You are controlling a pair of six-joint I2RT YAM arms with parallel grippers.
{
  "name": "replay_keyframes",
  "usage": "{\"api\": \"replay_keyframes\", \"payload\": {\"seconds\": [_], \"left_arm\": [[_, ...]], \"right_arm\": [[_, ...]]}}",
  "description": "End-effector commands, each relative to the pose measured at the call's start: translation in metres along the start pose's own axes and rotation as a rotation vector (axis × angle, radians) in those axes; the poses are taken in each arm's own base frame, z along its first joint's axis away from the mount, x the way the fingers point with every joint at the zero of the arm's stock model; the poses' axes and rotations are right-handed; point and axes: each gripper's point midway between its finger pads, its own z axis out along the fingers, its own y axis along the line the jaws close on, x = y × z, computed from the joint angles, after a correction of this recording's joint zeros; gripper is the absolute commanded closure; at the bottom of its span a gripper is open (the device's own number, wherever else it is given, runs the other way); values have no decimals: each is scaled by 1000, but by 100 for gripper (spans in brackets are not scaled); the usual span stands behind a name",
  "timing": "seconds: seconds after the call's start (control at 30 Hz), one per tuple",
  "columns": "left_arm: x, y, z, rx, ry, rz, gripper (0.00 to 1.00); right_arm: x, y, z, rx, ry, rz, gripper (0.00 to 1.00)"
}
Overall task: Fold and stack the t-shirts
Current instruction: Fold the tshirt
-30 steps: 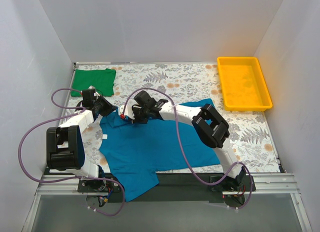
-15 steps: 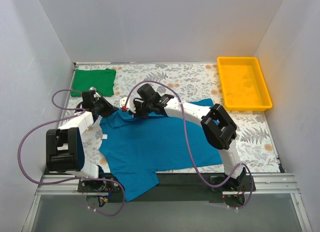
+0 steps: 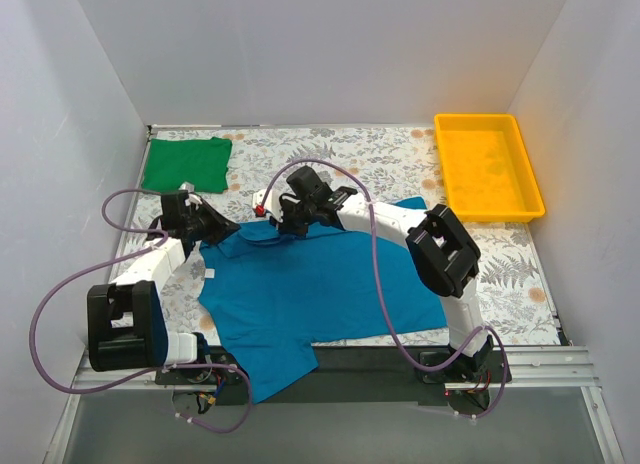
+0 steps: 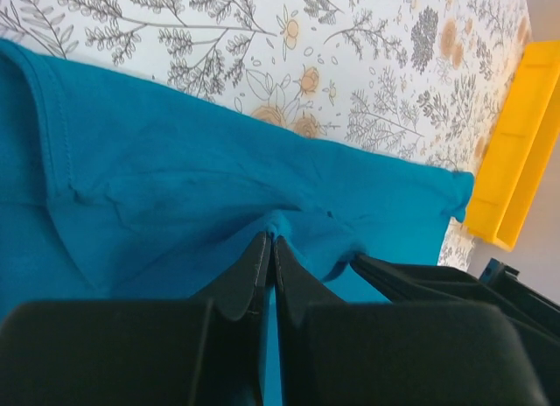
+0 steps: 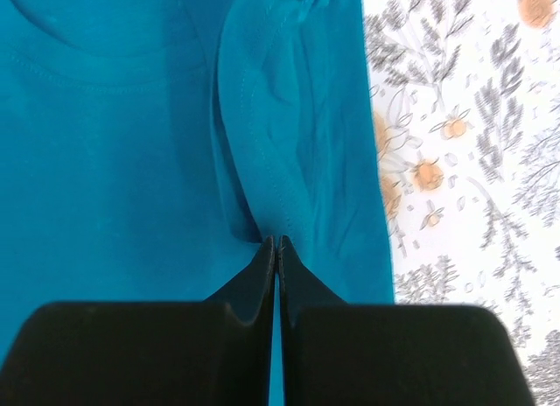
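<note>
1. Your left gripper (image 3: 226, 227) is squeezed all the way closed on the teal-blue t-shirt (image 3: 320, 289), right at the shirt's far-left edge. From the left wrist cam, the two fingers (image 4: 248, 273) meet at the tips with a small ridge of teal fabric bunched up between them.
2. Your right gripper (image 3: 284, 226) is the same deal: clamped tight on the same shirt, just to the right of the left one along that far edge. The right wrist cam shows a raised fold of teal cloth running straight into the closed tips (image 5: 276, 242), with the collar seam curving off to the left of it.
3. The teal-blue t-shirt itself is spread open over the middle of the table (image 3: 380, 149), mostly flat. Its near end spills over the table's front edge between the two arm bases. The far-right corner sits close to the yellow tray (image 3: 443, 174) but isn't touching it.
4. The green t-shirt (image 3: 186, 162) is already folded into a neat rectangle in the far-left corner, lying flat on the floral cover, apart from the teal one.
5. The yellow tray sits in the far-right corner, well away from both grippers.
</note>
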Motion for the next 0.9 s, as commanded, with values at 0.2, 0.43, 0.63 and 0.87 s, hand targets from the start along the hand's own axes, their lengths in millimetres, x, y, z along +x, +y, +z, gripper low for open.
{"api": "replay_keyframes", "payload": {"seconds": [0.2, 0.43, 0.63, 0.87], "left_arm": [[33, 3, -17, 18, 84, -40, 100], [55, 10, -18, -9, 129, -49, 100], [76, 8, -15, -14, 183, -30, 100], [94, 15, -17, -42, 213, -27, 100]], "right_arm": [[-9, 0, -22, -2, -57, 12, 99], [5, 3, -26, -14, -52, 24, 99], [12, 12, -24, -48, -55, 11, 99], [21, 18, -22, -65, -48, 13, 99]]}}
